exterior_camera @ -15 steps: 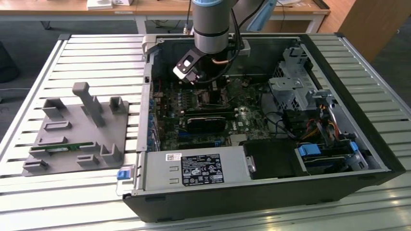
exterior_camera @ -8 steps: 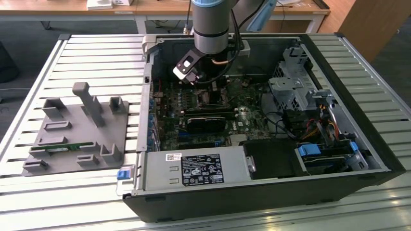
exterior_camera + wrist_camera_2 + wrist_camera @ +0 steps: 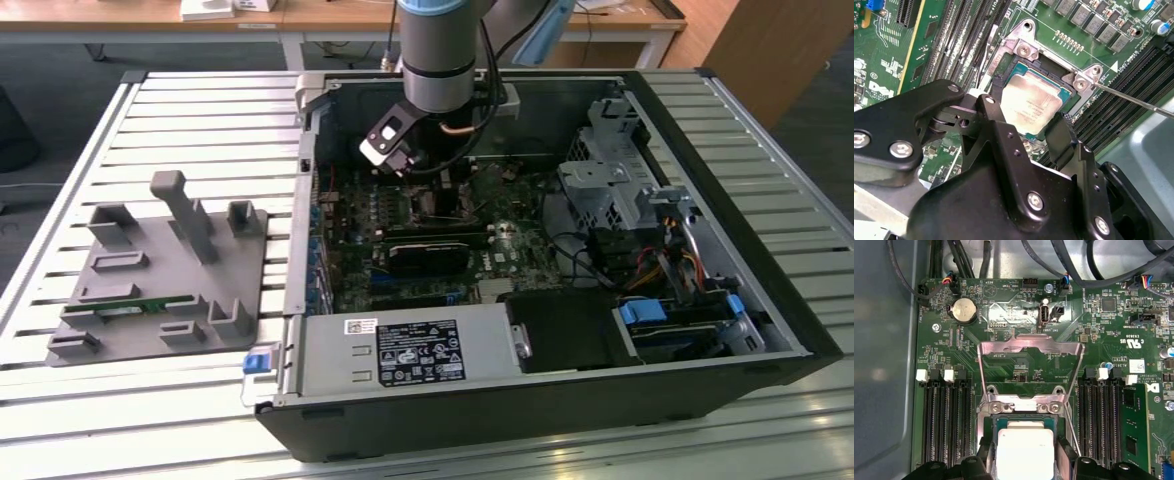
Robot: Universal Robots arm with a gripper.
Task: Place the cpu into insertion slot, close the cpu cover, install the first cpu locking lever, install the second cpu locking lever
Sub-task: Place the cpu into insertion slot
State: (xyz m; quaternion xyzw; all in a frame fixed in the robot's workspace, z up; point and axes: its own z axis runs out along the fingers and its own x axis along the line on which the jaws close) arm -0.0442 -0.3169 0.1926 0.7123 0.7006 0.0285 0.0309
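Silvery cpu (image 3: 1031,102), one, in one insertion slot (image 3: 1020,66), one cpu cover (image 3: 1029,346) raised, pincer (image 3: 1027,114) grip unclear

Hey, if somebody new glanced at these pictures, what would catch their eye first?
Probably the robot arm reaching down into the open computer case on the slatted table in the exterior view. In both wrist views the gripper sits right at the silvery cpu, which lies in the insertion slot, while the cpu cover stands raised open beside it.
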